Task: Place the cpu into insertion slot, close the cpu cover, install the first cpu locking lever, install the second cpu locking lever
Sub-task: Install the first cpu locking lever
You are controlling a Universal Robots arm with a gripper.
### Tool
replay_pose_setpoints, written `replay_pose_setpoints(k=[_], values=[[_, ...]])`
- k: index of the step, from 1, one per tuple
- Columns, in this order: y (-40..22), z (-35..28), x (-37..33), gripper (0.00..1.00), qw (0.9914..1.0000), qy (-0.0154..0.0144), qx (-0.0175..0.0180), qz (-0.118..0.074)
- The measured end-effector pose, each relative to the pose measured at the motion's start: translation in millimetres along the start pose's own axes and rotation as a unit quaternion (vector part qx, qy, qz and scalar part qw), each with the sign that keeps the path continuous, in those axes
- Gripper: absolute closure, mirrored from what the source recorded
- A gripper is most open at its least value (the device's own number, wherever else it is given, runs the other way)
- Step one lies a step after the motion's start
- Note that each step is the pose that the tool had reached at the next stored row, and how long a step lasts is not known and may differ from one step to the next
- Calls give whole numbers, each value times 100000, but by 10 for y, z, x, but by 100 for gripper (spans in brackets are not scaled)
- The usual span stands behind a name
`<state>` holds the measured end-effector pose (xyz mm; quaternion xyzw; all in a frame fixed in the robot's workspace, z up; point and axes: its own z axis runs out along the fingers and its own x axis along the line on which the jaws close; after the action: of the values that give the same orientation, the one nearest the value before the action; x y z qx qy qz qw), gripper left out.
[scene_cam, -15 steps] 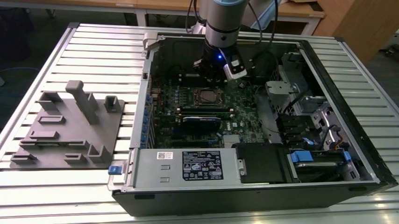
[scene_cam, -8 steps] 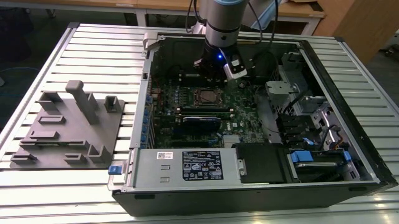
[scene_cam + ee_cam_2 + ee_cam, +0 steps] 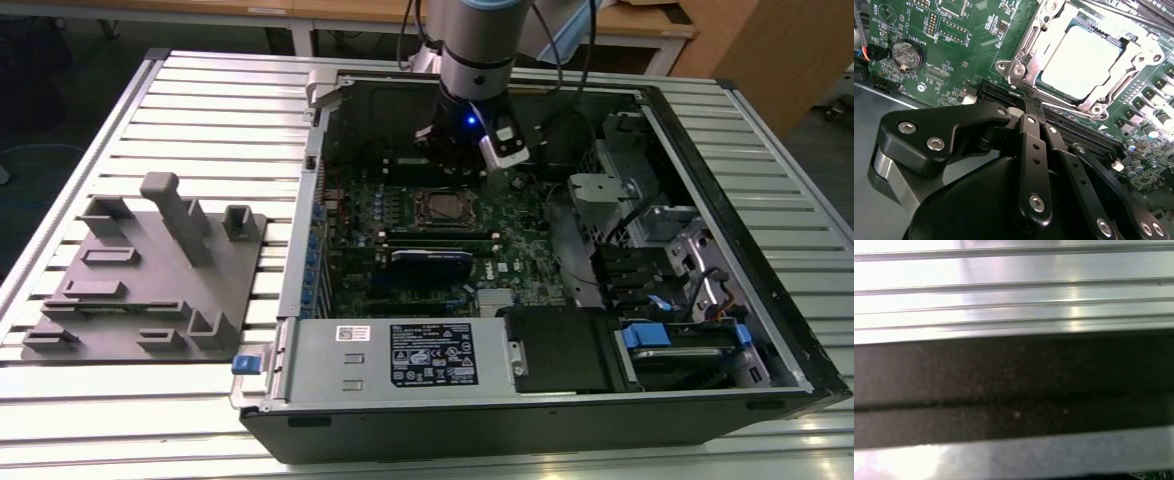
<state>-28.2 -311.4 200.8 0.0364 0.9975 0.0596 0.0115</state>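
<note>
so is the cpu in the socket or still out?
In. The cpu lies flat inside the insertion slot, with the cpu cover framing it.

Lab or workshop, slatted aluminium workbench [image 3: 174, 110], open computer case [image 3: 534, 400], grey fixture plate [image 3: 147, 290]

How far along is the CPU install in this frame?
Done: the cpu sits in the insertion slot, with the cpu cover down around it. In hand: nothing; the gripper is shut and empty above the board. Whether the levers are latched cannot be told.
</note>
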Motion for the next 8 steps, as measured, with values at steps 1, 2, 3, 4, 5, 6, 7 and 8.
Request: replay_pose_setpoints(k=[1,2,3,4,5,6,7,8], values=[[0,0,-2,89,100000,1,7,13],[0,1,-4,89,100000,0,21,25],[0,2,-6,89,100000,-2,26,37],[0,4,-8,89,100000,-8,33,59],[0,7,-8,89,100000,-16,39,85],[0,9,-8,89,100000,-17,49,102],[0,11,-9,89,100000,-19,64,113],[0,13,-9,89,100000,-20,76,119]])
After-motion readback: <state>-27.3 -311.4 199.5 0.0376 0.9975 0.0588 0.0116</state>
